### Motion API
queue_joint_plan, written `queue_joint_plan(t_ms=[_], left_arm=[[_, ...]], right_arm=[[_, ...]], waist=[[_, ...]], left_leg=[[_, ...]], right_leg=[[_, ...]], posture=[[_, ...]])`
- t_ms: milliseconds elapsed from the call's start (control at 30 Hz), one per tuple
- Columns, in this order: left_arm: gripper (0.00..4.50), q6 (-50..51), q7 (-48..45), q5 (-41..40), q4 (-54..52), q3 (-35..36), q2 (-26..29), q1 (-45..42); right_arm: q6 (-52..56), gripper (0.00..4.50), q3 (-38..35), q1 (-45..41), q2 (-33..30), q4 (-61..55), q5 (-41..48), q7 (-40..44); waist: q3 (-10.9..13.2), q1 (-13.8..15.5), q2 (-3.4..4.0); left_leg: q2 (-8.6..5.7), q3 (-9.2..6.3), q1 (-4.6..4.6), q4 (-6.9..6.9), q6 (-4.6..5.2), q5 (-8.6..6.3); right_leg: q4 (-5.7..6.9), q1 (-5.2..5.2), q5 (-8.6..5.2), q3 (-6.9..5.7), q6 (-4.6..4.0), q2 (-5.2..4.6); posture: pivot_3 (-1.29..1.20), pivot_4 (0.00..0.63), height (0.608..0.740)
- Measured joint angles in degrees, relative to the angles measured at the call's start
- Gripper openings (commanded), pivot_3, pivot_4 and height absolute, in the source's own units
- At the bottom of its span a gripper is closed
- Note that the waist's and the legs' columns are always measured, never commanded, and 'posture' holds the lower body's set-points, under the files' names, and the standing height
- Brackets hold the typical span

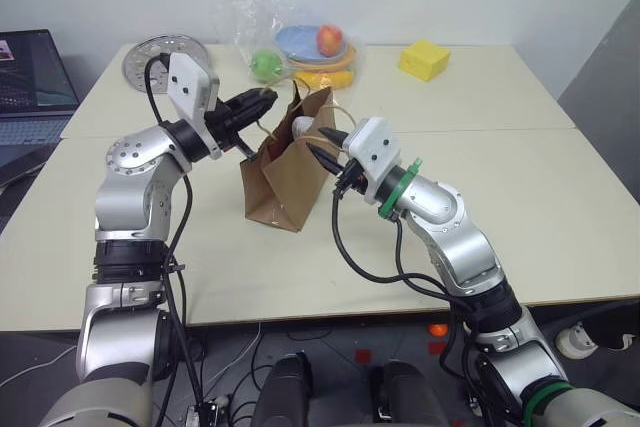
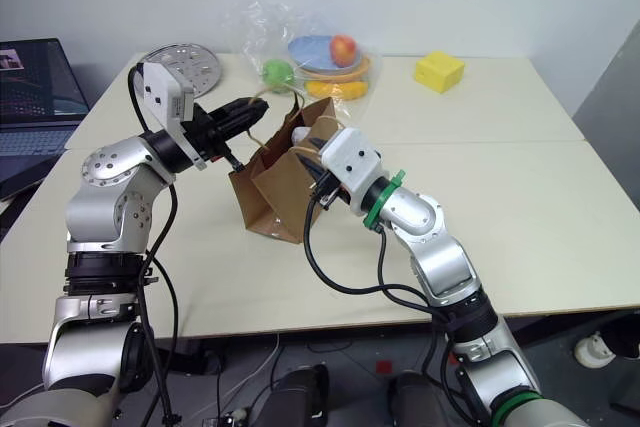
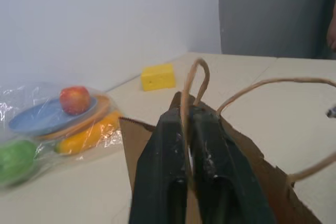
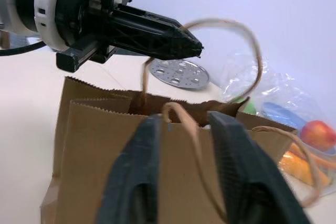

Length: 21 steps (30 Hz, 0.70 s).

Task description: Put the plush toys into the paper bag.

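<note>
It looked like a lab or office test room: plain white walls, pale desks (image 1: 480, 97) pushed together, an open laptop (image 1: 35, 87), and loose cables (image 1: 230, 367) on the floor.

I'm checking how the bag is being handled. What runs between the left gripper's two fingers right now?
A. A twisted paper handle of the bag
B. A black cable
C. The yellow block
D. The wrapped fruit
A: in the left wrist view a twisted handle loop of the paper bag passes between the left gripper fingers.
</note>
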Motion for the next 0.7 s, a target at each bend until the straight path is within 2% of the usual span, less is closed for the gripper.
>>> queue_joint_plan(t_ms=[100, 200, 333, 367, 533, 600, 700], left_arm=[[2.17, 3.9, 0.0, -2.6, -7.6, 0.3, 2.7, 4.3], [3.12, 8.0, 2.7, -4.7, -13.8, 4.3, 5.1, 8.6], [4.33, 15.7, 4.2, -9.4, -22.5, 9.2, 8.7, 16.4], [4.46, 16.8, 5.0, -10.1, -24.0, 10.0, 8.7, 18.4], [4.46, 19.3, 9.4, -11.8, -31.7, 13.0, 7.9, 26.6], [4.46, 19.4, 13.3, -11.8, -35.6, 12.9, 4.0, 29.8], [4.46, 19.5, 16.9, -11.4, -37.9, 11.0, 0.8, 33.5]], right_arm=[[0.2, 3.44, -2.1, 0.2, -2.0, -1.1, 3.0, 2.8], [1.3, 4.49, -4.4, 0.4, -5.5, -4.5, 6.5, 6.6], [6.0, 4.50, -6.3, -0.3, -8.4, -8.5, 13.0, 11.0], [7.7, 4.50, -7.2, -0.8, -9.1, -9.3, 14.9, 11.7], [17.0, 4.50, -12.8, -2.3, -12.3, -13.7, 25.1, 12.7], [24.2, 4.50, -16.0, -2.0, -14.0, -15.2, 31.0, 12.0], [29.3, 4.50, -17.9, 0.3, -17.8, -16.1, 34.7, 11.9]], waist=[[0.0, -0.1, 0.00], [0.0, -0.2, 0.00], [0.0, -0.3, 0.00], [0.0, -0.3, 0.00], [0.0, -0.1, 0.01], [0.0, 0.1, 0.00], [-0.1, 0.2, -0.07]], left_leg=[[-0.02, 0.00, 0.00, -0.01, -0.01, -0.01], [0.01, -0.03, 0.02, -0.02, -0.03, -0.02], [0.02, -0.01, 0.08, -0.07, -0.09, -0.06], [0.01, -0.01, 0.08, -0.06, -0.17, -0.11], [0.16, 0.09, 0.07, -0.09, -0.41, -0.26], [0.17, 0.22, 0.07, -0.21, -0.41, -0.27], [0.15, 0.38, 0.05, -0.39, -0.40, -0.28]], right_leg=[[0.00, 0.00, -0.02, -0.01, -0.04, -0.06], [0.02, -0.01, -0.19, -0.04, -0.32, -0.09], [0.03, 0.00, -0.22, -0.02, -0.38, -0.11], [0.03, 0.00, -0.23, -0.02, -0.38, -0.15], [-0.14, -0.10, -0.27, -0.06, -0.47, -0.33], [-0.38, -0.03, -0.25, -0.09, -0.46, -0.49], [-0.71, 0.00, -0.16, -0.09, -0.50, -0.59]], posture=[[0.00, 0.150, 0.740], [0.00, 0.150, 0.740], [0.00, 0.150, 0.740], [0.00, 0.150, 0.740], [0.00, 0.150, 0.740], [0.00, 0.150, 0.740], [0.00, 0.150, 0.740]])
